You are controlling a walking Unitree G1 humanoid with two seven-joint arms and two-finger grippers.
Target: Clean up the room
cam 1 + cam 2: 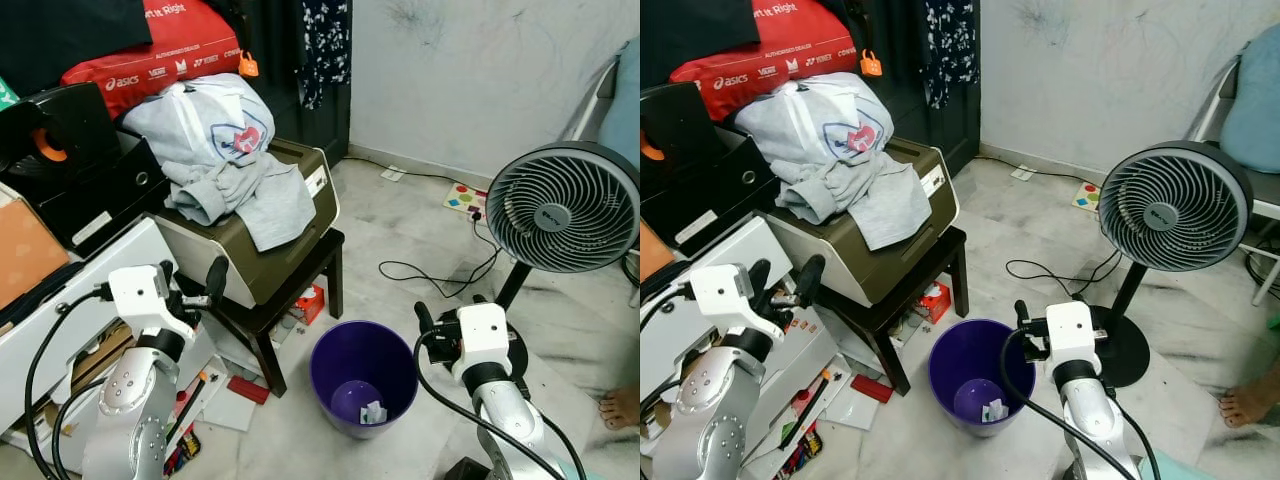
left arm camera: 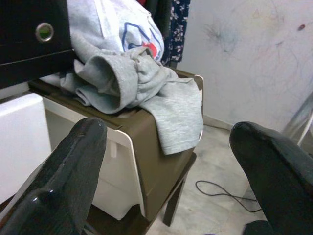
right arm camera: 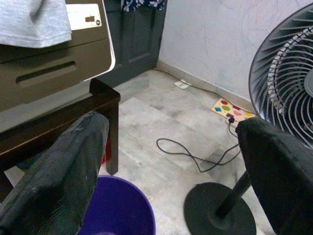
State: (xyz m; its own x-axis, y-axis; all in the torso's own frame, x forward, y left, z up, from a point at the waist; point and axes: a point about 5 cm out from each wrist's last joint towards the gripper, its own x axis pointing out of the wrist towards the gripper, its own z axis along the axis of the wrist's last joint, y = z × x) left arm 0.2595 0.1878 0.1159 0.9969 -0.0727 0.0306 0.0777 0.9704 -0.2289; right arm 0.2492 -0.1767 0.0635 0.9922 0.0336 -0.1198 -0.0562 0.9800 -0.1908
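A purple bin [image 1: 363, 375] is seen on the floor at centre, with a scrap of paper [image 1: 373, 411] lying inside it. The left gripper [image 1: 192, 285] is held at 9 o'clock of the bin, fingers spread apart and empty, before the printer [image 1: 262, 235] on a dark stool [image 1: 290, 300]; grey clothes [image 1: 225, 150] are heaped on the printer. The right gripper [image 1: 447, 318] is held at 3 o'clock of the bin, fingers likewise apart and empty. A fan [image 1: 560, 210] stands at 2 o'clock, a cable [image 1: 430, 270] trailing on the floor beside it.
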